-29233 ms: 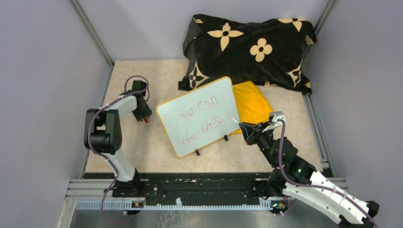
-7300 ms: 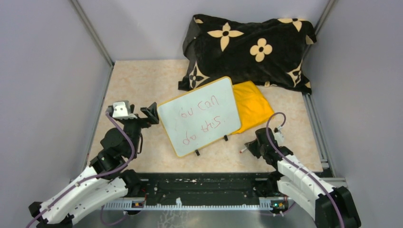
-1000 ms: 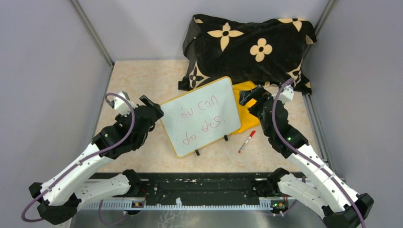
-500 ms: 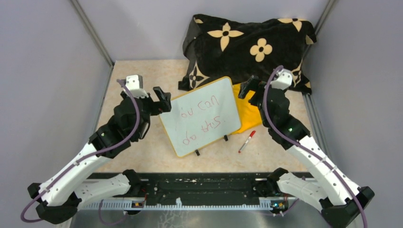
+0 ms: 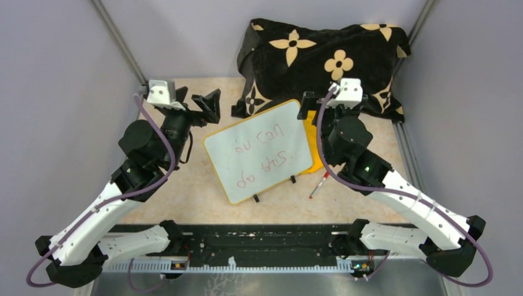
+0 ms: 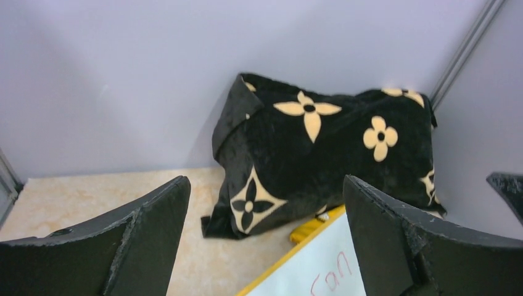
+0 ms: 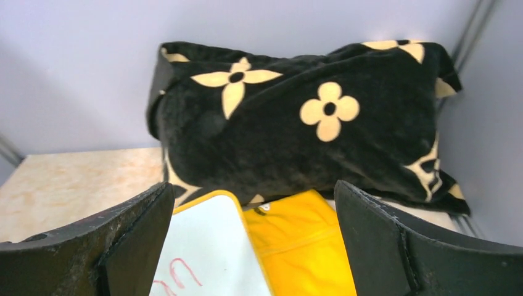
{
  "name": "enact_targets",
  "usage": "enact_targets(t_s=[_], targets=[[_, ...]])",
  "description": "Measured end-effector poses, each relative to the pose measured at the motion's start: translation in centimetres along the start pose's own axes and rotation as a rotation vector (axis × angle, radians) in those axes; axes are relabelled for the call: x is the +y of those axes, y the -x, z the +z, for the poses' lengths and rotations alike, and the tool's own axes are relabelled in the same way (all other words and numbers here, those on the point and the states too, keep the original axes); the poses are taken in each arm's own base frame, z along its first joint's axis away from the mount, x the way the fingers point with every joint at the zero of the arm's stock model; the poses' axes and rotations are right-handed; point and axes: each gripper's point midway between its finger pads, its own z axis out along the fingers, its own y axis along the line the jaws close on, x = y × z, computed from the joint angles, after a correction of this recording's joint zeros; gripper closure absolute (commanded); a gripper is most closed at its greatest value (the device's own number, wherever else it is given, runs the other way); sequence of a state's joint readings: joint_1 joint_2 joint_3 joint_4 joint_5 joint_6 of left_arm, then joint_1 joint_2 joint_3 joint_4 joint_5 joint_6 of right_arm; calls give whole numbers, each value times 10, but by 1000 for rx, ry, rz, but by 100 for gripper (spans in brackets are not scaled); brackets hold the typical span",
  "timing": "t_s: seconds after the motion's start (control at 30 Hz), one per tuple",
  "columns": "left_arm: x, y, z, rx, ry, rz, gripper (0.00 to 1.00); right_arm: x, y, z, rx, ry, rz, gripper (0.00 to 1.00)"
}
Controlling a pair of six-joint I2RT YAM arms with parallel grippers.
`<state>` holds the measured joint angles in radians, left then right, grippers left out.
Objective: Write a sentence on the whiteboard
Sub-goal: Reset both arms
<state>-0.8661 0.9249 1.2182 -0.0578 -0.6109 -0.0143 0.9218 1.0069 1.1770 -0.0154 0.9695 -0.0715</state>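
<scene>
The whiteboard (image 5: 259, 154) lies tilted on the table, its orange-yellow rim all round. The sentence (image 5: 264, 152) runs across it in two lines of thin red letters. My left gripper (image 5: 208, 102) hovers open off the board's far left corner, holding nothing. My right gripper (image 5: 316, 108) hovers open over the far right corner, also holding nothing. In the left wrist view the board's corner (image 6: 321, 265) shows between the wide black fingers (image 6: 148, 234). In the right wrist view the board (image 7: 210, 246) and some red strokes (image 7: 176, 277) sit low between the fingers (image 7: 395, 240).
A red marker (image 5: 319, 184) lies on the table right of the board's near edge. A folded yellow cloth (image 5: 322, 132) is partly under the board's right side. A black pillow with cream flowers (image 5: 324, 61) fills the back. Grey walls close in on both sides.
Both arms have risen and swung toward the back, from the board's side edges to its far corners. Both grippers have opened. The board has not moved; the marker has gone from my right gripper to the table.
</scene>
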Motion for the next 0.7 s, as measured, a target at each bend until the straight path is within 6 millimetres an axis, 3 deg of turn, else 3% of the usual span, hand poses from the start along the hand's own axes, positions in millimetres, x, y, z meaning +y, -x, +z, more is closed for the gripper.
enact_targets(t_s=[0.13, 0.23, 0.4, 0.5, 0.7], targets=[[5, 22, 2, -68, 29, -14, 1, 5, 2, -8, -41, 81, 64, 1], [8, 23, 4, -88, 57, -12, 1, 1, -4, -12, -65, 94, 97, 1], [11, -15, 8, -46, 75, 30, 1, -6, -35, -13, -34, 104, 92, 1], [10, -40, 8, -2, 65, 68, 1, -15, -43, -8, -7, 93, 95, 1], [7, -63, 2, 11, 14, 90, 1, -20, -58, -20, -1, 148, 107, 1]])
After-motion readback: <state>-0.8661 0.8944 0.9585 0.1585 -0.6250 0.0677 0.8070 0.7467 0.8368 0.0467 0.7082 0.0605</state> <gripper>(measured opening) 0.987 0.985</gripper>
